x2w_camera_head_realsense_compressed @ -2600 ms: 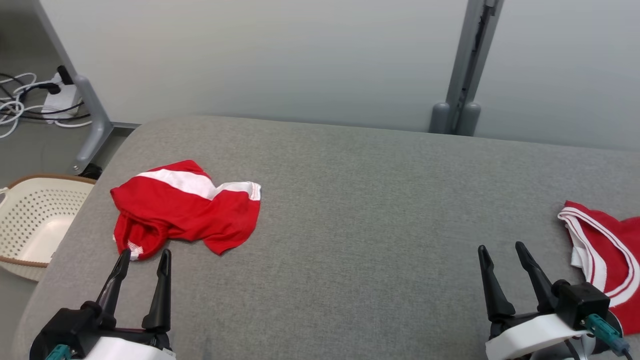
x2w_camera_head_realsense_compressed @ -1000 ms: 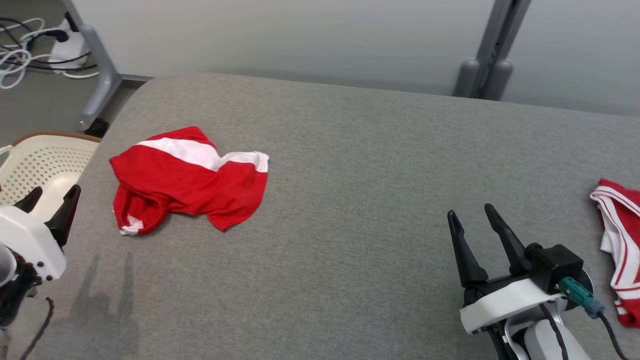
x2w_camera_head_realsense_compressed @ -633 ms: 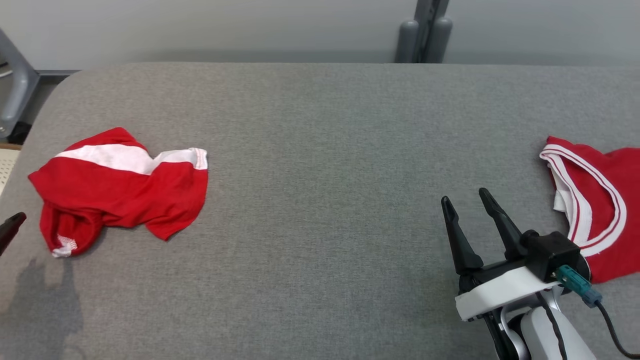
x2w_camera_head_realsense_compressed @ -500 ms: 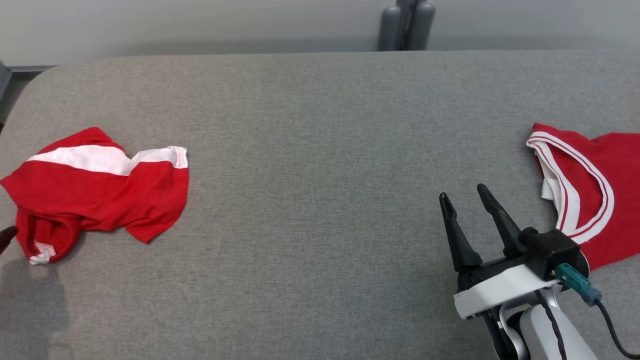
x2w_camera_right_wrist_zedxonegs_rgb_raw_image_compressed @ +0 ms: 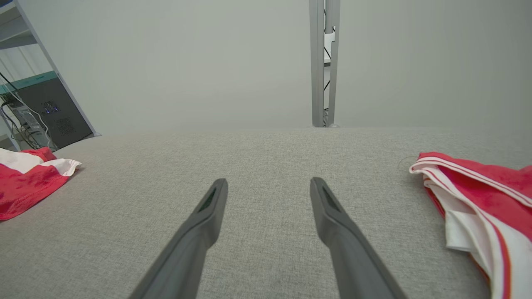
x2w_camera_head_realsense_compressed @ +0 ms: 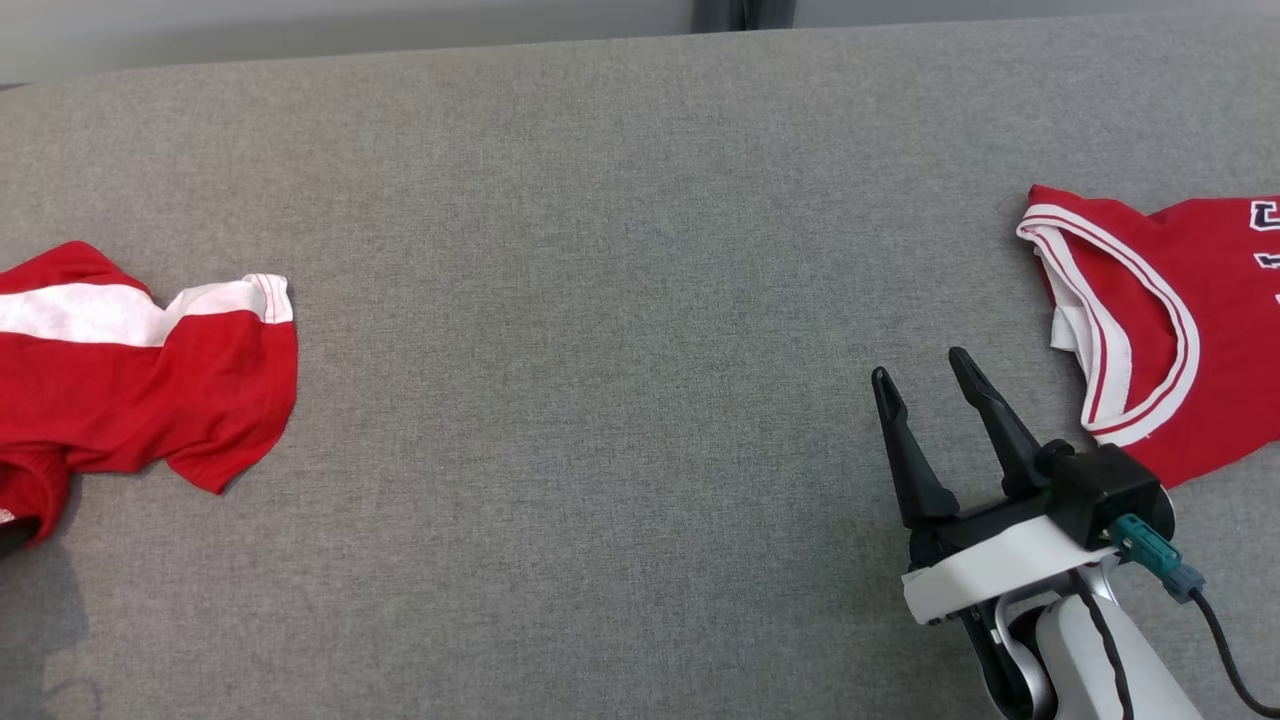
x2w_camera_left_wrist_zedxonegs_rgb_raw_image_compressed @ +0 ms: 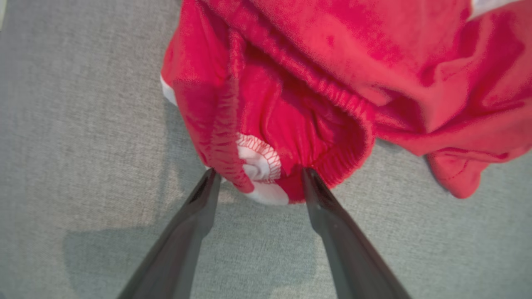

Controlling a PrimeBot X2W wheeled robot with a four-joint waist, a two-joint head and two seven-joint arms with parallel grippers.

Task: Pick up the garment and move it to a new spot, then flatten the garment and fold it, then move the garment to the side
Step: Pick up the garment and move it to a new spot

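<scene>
- grey woven fabric covers the worktop [x2w_camera_head_realsense_compressed: 600, 300] from side to side in the head view; behind it in the right wrist view stand a pale wall [x2w_camera_right_wrist_zedxonegs_rgb_raw_image_compressed: 187, 62] and a grey metal post [x2w_camera_right_wrist_zedxonegs_rgb_raw_image_compressed: 324, 62].
- a crumpled red garment [x2w_camera_head_realsense_compressed: 150, 390] with a white band lies on the left of the worktop, partly cut off by the frame's left edge.
- the left claw [x2w_camera_left_wrist_zedxonegs_rgb_raw_image_compressed: 261, 172] points down at the garment's gathered waistband [x2w_camera_left_wrist_zedxonegs_rgb_raw_image_compressed: 332, 97]. its two dark fingers are spread wide apart, with a bunched fold and a white patch of cloth between the tips. nothing is clamped; whether the tips touch the cloth cannot be told.
- the left claw's shadow [x2w_camera_left_wrist_zedxonegs_rgb_raw_image_compressed: 124, 257] falls on the grey fabric just below the garment.
- the right claw [x2w_camera_head_realsense_compressed: 920, 365] is spread wide too and holds nothing. it hangs over bare grey fabric at the lower right of the head view, touching no cloth.
- a red jersey [x2w_camera_head_realsense_compressed: 1170, 330] with white trim lies near the right claw, on its right and apart from it, and runs off the right edge.
</scene>
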